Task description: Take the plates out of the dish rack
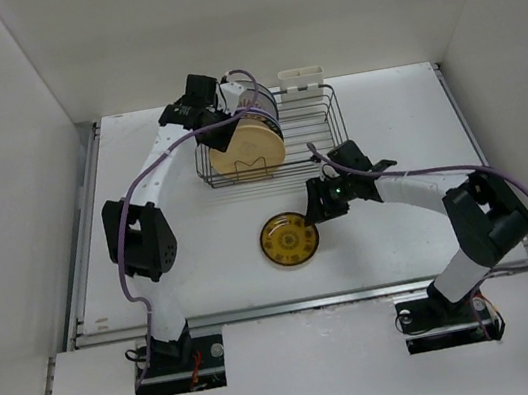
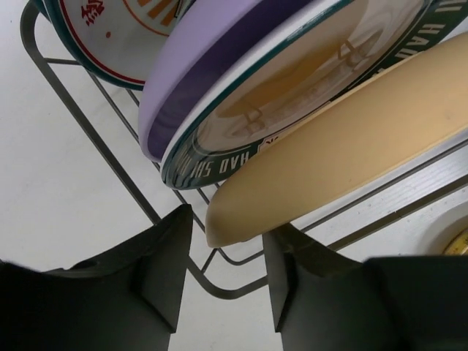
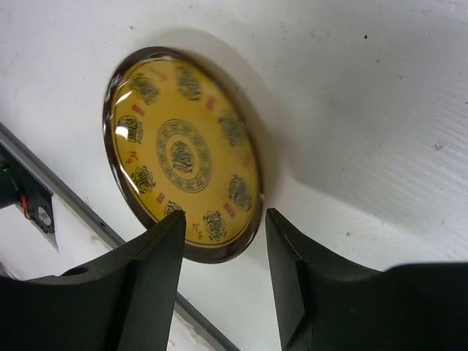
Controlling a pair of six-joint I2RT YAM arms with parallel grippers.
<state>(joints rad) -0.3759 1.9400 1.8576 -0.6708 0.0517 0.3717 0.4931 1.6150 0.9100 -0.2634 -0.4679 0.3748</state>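
Progress early | I found one ochre plate (image 1: 289,240) flat on the table (image 1: 415,132), 6 o'clock of the dish rack (image 1: 334,130) | right gripper (image 3: 223,227) spread above it, empty | left gripper (image 2: 227,227) spread astride the pale yellow plate (image 2: 351,146), unpinched | several plates left racked.

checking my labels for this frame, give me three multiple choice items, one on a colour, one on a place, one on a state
1. In the dish rack, what colour is the rim between the left gripper's fingers? A) teal B) pale yellow C) red
2. Where is the small ochre plate? A) in the rack B) flat on the table C) lifted in the air
3. How is the right gripper? A) open above the ochre plate B) shut on it C) out of view
Answers: B, the pale yellow plate has its edge there; B, it lies flat on the white surface; A, its jaws stand apart, the plate flat below.
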